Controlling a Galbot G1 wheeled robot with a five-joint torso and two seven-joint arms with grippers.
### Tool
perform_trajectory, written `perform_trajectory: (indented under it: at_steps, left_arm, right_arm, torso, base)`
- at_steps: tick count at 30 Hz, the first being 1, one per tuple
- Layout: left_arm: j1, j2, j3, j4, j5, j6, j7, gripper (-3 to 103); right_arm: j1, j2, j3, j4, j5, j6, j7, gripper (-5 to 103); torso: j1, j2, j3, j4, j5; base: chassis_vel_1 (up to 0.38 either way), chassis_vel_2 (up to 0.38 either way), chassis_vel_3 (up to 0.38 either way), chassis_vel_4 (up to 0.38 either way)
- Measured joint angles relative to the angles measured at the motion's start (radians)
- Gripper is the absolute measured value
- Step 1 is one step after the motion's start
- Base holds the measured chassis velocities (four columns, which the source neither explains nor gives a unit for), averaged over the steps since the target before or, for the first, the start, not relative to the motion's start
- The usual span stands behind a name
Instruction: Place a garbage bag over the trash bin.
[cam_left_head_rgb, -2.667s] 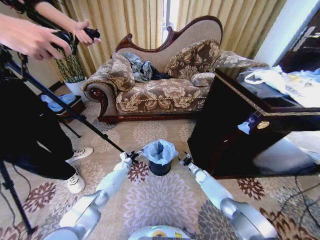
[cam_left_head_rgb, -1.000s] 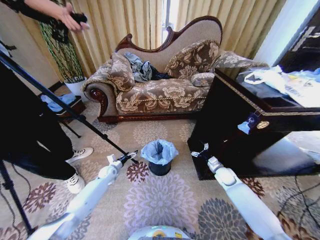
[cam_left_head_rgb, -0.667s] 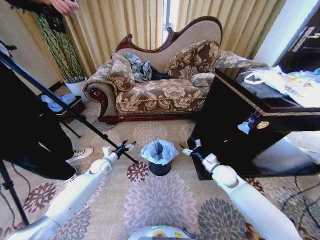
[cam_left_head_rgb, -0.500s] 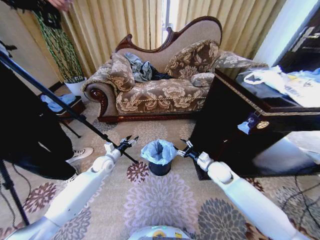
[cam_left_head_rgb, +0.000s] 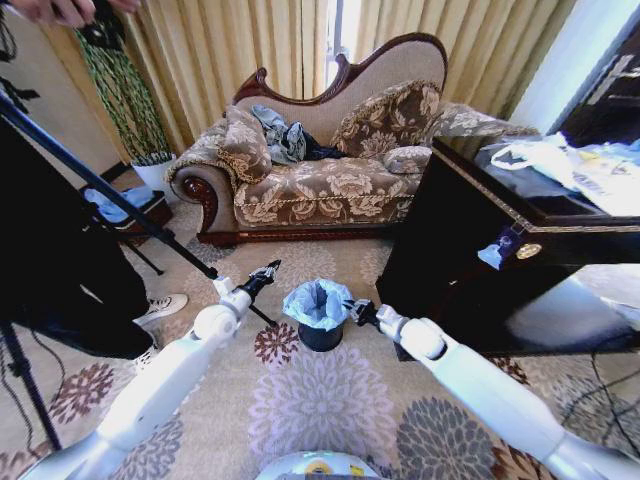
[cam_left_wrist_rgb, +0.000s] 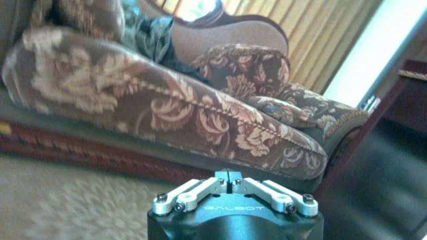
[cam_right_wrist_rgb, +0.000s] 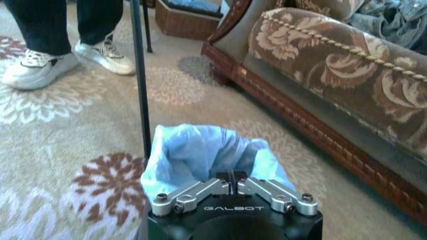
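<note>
Trash bin (cam_left_head_rgb: 320, 336): black, upright on the floral carpet (cam_left_head_rgb: 320, 400), centre of head view, in front of the sofa (cam_left_head_rgb: 320, 180).
Garbage bag (cam_left_head_rgb: 317, 302): pale blue, crumpled, its mouth draped over the bin's rim.
Left gripper (cam_left_head_rgb: 266, 271): raised at about 10 o'clock from the bin, well apart from the bag; jaws closed, tips meeting, holding nothing; aimed at the sofa in its wrist view.
Right gripper (cam_left_head_rgb: 352, 309): at 3 o'clock, just beside the bag's edge; jaws closed.
Right wrist view: jaws closed, bag (cam_right_wrist_rgb: 200, 152) directly ahead of them; contact cannot be told.
</note>
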Motion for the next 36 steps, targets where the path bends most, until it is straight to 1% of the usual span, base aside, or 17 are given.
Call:
perform_trajectory:
  at_steps: [3,4,6,8,11,12,14,15,16,17,19,20,22,24,30,33,36]
  left_arm:
    - [-0.054,-0.054,0.049,0.066,-0.118,0.021,-0.027,0]
    - [-0.054,-0.054,0.049,0.066,-0.118,0.021,-0.027,0]
    - [-0.074,-0.085,0.064,0.095,-0.177,0.038,-0.048,0]
    - [-0.09,-0.123,0.085,0.127,-0.242,0.054,-0.07,0]
    - [-0.096,-0.143,0.097,0.151,-0.255,0.06,-0.08,0]
    - [-0.09,-0.157,0.094,0.163,-0.26,0.066,-0.094,0]
    - [-0.085,-0.162,0.088,0.168,-0.264,0.068,-0.104,0]
    - [-0.082,-0.171,0.08,0.18,-0.27,0.072,-0.123,0]
    - [-0.082,-0.174,0.078,0.186,-0.272,0.075,-0.131,0]
    - [-0.091,-0.2,0.079,0.226,-0.283,0.084,-0.163,0]
    - [-0.1,-0.212,0.083,0.244,-0.288,0.086,-0.172,0]
    - [-0.123,-0.235,0.096,0.282,-0.292,0.086,-0.175,0]
    - [-0.134,-0.246,0.103,0.3,-0.292,0.086,-0.174,0]
    - [-0.17,-0.282,0.128,0.349,-0.292,0.086,-0.173,0]
    - [-0.214,-0.32,0.153,0.405,-0.321,0.094,-0.18,0]
    - [-0.223,-0.358,0.154,0.426,-0.365,0.109,-0.231,0]
    - [-0.212,-0.373,0.152,0.427,-0.392,0.12,-0.268,0]
  right_arm:
    - [0.03,0.059,-0.013,-0.06,-0.025,0.009,0.005,0]
    - [0.03,0.059,-0.013,-0.06,-0.025,0.009,0.005,0]
    - [0.034,0.07,-0.013,-0.07,-0.034,0.007,0.004,0]
    - [0.019,0.05,0.011,-0.045,-0.038,-0.007,-0.009,0]
    - [-0.001,0.009,0.039,-0.007,-0.034,-0.012,-0.026,0]
    - [-0.008,-0.044,0.063,0.035,-0.013,-0.013,-0.049,0]
    - [-0.008,-0.065,0.072,0.052,0.0,-0.012,-0.057,0]
    - [-0.01,-0.094,0.087,0.074,0.018,-0.009,-0.065,0]
    - [-0.013,-0.105,0.092,0.082,0.025,-0.007,-0.066,0]
    - [-0.035,-0.148,0.116,0.123,0.052,0.003,-0.059,0]
    - [-0.047,-0.163,0.126,0.139,0.06,0.006,-0.052,0]
    - [-0.08,-0.19,0.151,0.169,0.075,0.016,-0.029,0]
    - [-0.098,-0.198,0.165,0.179,0.077,0.019,-0.023,0]
    - [-0.145,-0.206,0.208,0.201,0.081,0.029,-0.003,0]
    - [-0.159,-0.2,0.226,0.226,0.09,0.037,0.024,0]
    - [-0.154,-0.199,0.235,0.234,0.1,0.039,0.045,0]
    - [-0.151,-0.201,0.246,0.234,0.104,0.043,0.055,0]
  torso:
    - [0.0,0.0,0.0,0.0006,0.0]
    - [0.0,0.0,0.0,0.0006,0.0]
    - [0.0,0.0,0.0,0.0007,-0.0003]
    - [0.0,0.0,0.0,0.0007,0.0005]
    - [0.0,0.0,0.0,0.0001,0.0001]
    - [0.0,0.0,0.0,-0.0006,-0.0004]
    - [0.0,0.0,0.0,-0.0004,-0.0002]
    - [0.0,0.0,0.0,0.0001,0.0004]
    - [0.0,0.0,0.0,0.0004,0.0005]
    - [0.0,0.0,0.0,0.0009,-0.0003]
    - [0.0,0.0,0.0,0.0009,-0.0003]
    - [0.0,0.0,0.0,0.0005,-0.0003]
    - [0.0,0.0,0.0,0.0005,-0.0001]
    - [0.0,0.0,0.0,-0.0003,0.0004]
    - [0.0,0.0,0.0,0.0006,0.0]
    - [0.0,0.0,0.0,0.0004,0.0001]
    - [0.0,0.0,0.0,0.0003,0.0002]
  base:
    - [0.0,0.0,0.0,0.0]
    - [0.0,0.0,0.0,0.0]
    - [0.0,0.0,0.0,0.0]
    - [0.0,0.0,0.0,0.0]
    - [0.0,0.0,0.0,0.0]
    - [0.0,0.0,0.0,0.0]
    - [0.0,0.0,0.0,0.0]
    - [0.0,0.0,0.0,0.0]
    - [0.0,0.0,0.0,0.0]
    - [0.0,0.0,0.0,0.0]
    - [0.0,0.0,0.0,0.0]
    - [0.0,0.0,0.0,0.0]
    - [0.0,0.0,0.0,0.0]
    - [0.0,0.0,0.0,0.0]
    - [0.0,0.0,0.0,0.0]
    - [0.0,0.0,0.0,0.0]
    - [0.0,0.0,0.0,0.0]
